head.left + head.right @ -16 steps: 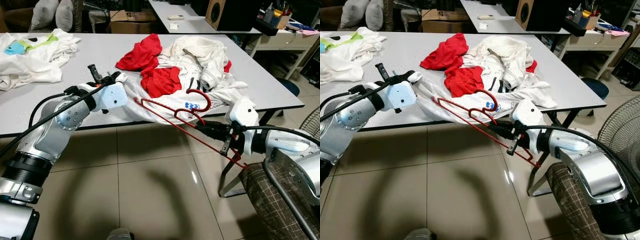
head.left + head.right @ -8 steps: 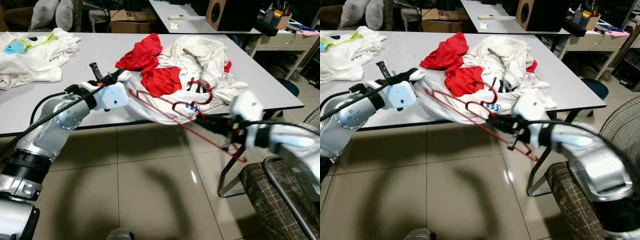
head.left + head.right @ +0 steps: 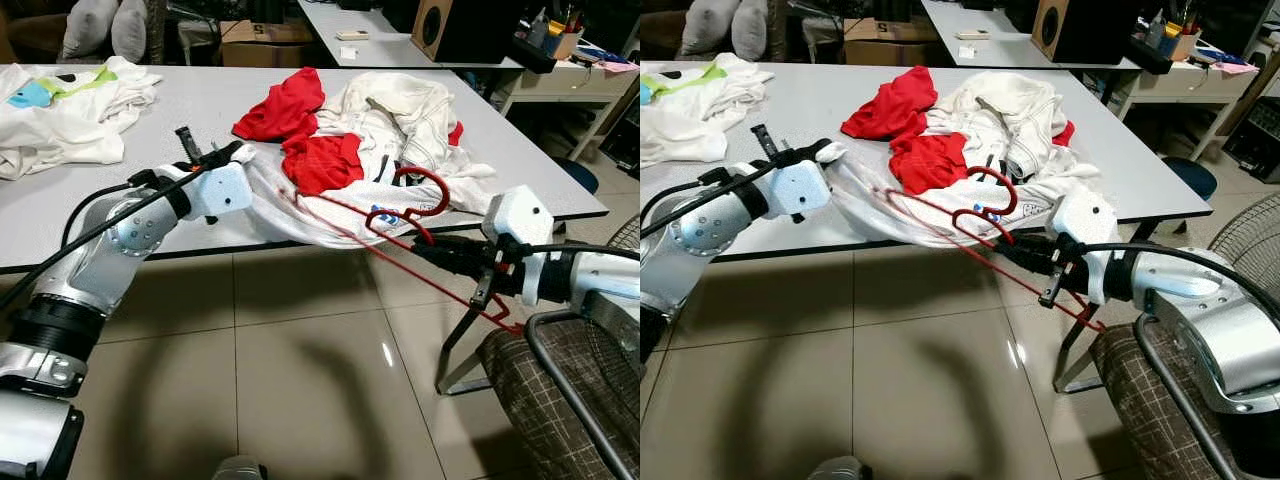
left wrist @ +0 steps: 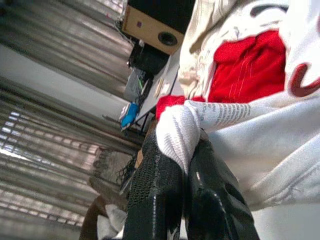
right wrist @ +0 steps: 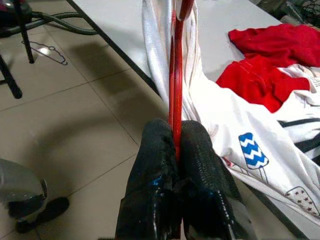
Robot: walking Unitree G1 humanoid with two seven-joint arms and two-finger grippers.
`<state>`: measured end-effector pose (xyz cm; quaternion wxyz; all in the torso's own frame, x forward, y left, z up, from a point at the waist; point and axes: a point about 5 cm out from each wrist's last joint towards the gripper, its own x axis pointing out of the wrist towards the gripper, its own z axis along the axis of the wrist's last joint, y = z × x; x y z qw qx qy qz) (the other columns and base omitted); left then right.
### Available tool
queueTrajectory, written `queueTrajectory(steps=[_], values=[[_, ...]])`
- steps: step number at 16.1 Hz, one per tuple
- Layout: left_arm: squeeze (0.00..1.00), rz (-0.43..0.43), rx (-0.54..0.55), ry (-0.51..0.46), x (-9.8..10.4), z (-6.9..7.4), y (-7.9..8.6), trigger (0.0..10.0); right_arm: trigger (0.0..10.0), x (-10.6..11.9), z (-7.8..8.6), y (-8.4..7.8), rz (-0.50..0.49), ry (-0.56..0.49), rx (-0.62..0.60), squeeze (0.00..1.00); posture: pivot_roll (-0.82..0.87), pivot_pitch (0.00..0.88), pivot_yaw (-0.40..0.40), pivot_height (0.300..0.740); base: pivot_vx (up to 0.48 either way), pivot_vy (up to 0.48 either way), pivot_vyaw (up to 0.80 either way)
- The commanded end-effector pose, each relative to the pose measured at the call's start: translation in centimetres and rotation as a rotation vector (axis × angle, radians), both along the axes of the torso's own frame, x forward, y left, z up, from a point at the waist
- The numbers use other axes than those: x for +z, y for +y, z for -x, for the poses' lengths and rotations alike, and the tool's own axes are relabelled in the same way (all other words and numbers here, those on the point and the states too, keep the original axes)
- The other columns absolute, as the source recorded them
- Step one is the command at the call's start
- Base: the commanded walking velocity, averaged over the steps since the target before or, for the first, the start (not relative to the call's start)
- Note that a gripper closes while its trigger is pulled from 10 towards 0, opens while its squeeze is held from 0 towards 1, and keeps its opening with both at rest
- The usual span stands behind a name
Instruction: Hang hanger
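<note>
Since a second ago, the thin red wire hanger (image 3: 400, 215) is shifted rightward, hook raised. It is pinched by the right tool (image 5: 175, 145) off the grey counter (image 3: 180, 105) edge. The white knit shirt (image 3: 300, 215), not yet threaded, is pinched at its hem by the left tool (image 4: 182, 150).

We've got a big grey table (image 3: 180, 100) with dark legs standing on a beige tiled floor (image 3: 280, 370). On its far left corner lies a crumpled white shirt (image 3: 70, 110) with green and blue patches. Toward the right there's a heap of clothes: a red garment (image 3: 300, 125) bunched up in two lumps, right against a cream jacket (image 3: 400, 110), and a white jersey (image 3: 330, 215) with a blue-and-white badge that spills over the near edge. A second white table (image 3: 370, 35) sits behind, with a small flat thing on it.
</note>
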<state>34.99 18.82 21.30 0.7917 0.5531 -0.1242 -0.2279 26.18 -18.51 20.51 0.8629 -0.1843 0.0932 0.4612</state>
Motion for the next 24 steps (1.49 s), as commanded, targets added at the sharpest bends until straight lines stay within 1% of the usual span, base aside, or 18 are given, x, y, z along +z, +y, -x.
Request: queueTrajectory(steps=[1,4,7,9,10,13,16,18,21,22,23,24], values=[[0.0,0.011,-0.023,-0.018,0.8,-0.1,-0.4,0.0,10.0,0.3,-0.3,-0.6,0.011,-0.016,-0.038,0.0,0.06,0.0,-0.082,0.74,0.0,0.0,0.0],[0.0,0.017,-0.043,-0.013,0.7,0.1,-0.7,0.0,10.0,0.2,-0.9,-0.7,0.018,-0.02,-0.067,0.0,0.06,0.0,-0.086,0.74,0.0,0.0,0.0],[0.0,0.025,-0.05,-0.008,0.8,0.2,-0.7,0.0,10.0,0.2,-1.2,-0.7,0.017,-0.024,-0.071,0.0,0.07,0.0,-0.089,0.74,0.0,0.0,0.0],[0.0,0.037,-0.069,-0.01,1.0,0.3,-1.2,0.0,10.0,0.0,-1.4,-0.6,0.004,-0.018,-0.072,0.0,0.07,0.0,-0.089,0.74,0.0,0.0,0.0],[0.0,0.043,-0.084,-0.011,1.1,0.3,-1.7,0.0,10.0,-0.2,-1.5,-0.4,-0.001,-0.011,-0.068,0.0,0.07,0.0,-0.089,0.74,0.0,0.0,0.0],[0.0,0.057,-0.102,-0.018,1.4,0.2,-2.2,0.0,10.0,-0.5,-1.8,-0.2,-0.008,-0.005,-0.07,0.0,0.07,0.0,-0.09,0.74,0.0,0.0,0.0],[0.0,0.058,-0.105,-0.018,1.5,0.3,-2.3,0.0,10.0,-0.6,-1.9,-0.1,-0.008,-0.003,-0.064,0.0,0.07,0.0,-0.092,0.74,0.0,0.0,0.0],[0.0,0.051,-0.094,-0.007,1.2,0.2,-2.1,0.0,10.0,-0.6,-1.8,-0.1,-0.008,-0.001,-0.049,0.0,0.07,0.0,-0.093,0.74,0.0,0.0,0.0],[0.0,0.089,-0.167,-0.029,1.9,0.6,-3.1,0.0,10.0,-0.9,-2.1,-0.2,0.001,0.001,-0.067,0.0,0.07,0.0,-0.095,0.74,0.0,0.0,0.0],[0.0,0.103,-0.241,-0.035,2.3,1.1,-4.1,0.0,10.0,-1.1,-2.4,0.0,0.006,-0.004,-0.081,0.0,0.07,0.0,-0.097,0.74,0.0,0.0,0.0],[0.0,0.112,-0.285,-0.037,2.5,1.5,-4.5,0.0,10.0,-1.1,-2.7,0.0,0.016,-0.008,-0.098,0.0,0.07,0.0,-0.097,0.74,0.0,0.0,0.0],[0.0,0.113,-0.302,-0.042,2.6,1.6,-4.7,0.0,10.0,-1.2,-2.8,0.0,0.019,-0.01,-0.104,0.0,0.07,0.0,-0.1,0.74,0.0,0.0,0.0]])
